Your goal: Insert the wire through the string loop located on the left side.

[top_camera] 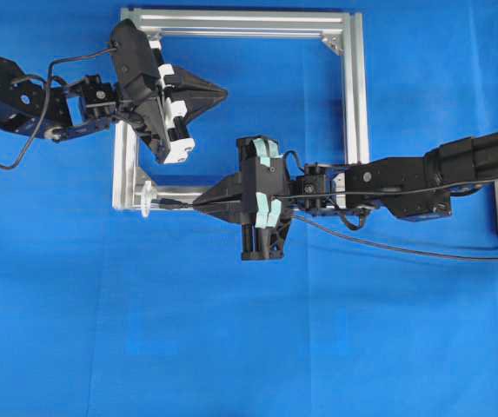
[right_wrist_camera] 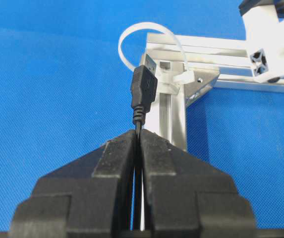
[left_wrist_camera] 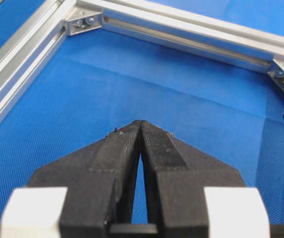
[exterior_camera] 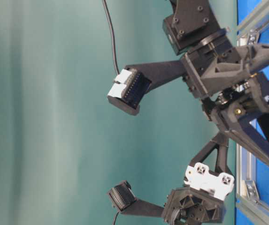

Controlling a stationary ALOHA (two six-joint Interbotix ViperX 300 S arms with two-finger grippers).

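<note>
A: Where do we see the long thin black wire (right_wrist_camera: 144, 87) with its dark plug and metal tip?

B: We see it clamped in the right gripper (right_wrist_camera: 138, 136), whose jaws are pressed together on the cable just behind the plug. The plug sticks out ahead of the fingertips, its metal tip right at the small white translucent string loop (right_wrist_camera: 146, 47) fixed to the corner of the square silver aluminium frame (right_wrist_camera: 174, 119). We cannot tell whether the tip has entered the loop.

A: And the left gripper (left_wrist_camera: 141, 126)?

B: We find it clenched on nothing, fingertips meeting, hanging over the blue cloth-covered table (left_wrist_camera: 156, 94) inside the frame, near the upper left corner in the overhead view.
</note>
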